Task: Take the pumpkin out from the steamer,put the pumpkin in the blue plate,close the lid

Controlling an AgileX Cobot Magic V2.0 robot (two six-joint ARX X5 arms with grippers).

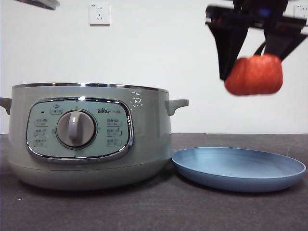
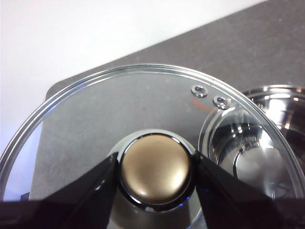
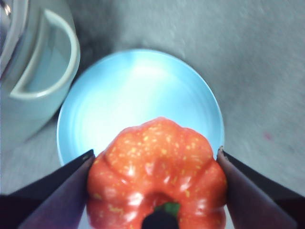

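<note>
My right gripper [image 3: 157, 191] clamps the pumpkin [image 1: 253, 74] high over the plate [image 1: 239, 168] — I'd go straight down, release low so it won't roll. Left gripper [image 2: 155, 174] grips the lid [image 2: 143, 105] knob, off beside the steamer [image 1: 89, 137] — lid on afterwards.

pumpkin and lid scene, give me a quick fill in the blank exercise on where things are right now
1. The right tool holds the pumpkin in the air above the ____ plate.
2. The left tool is shut on the lid's ____, keeping the lid off the steamer.
3. The blue plate rests on the table beside the steamer and has ____ on it.

Missing words: blue; knob; nothing
</note>
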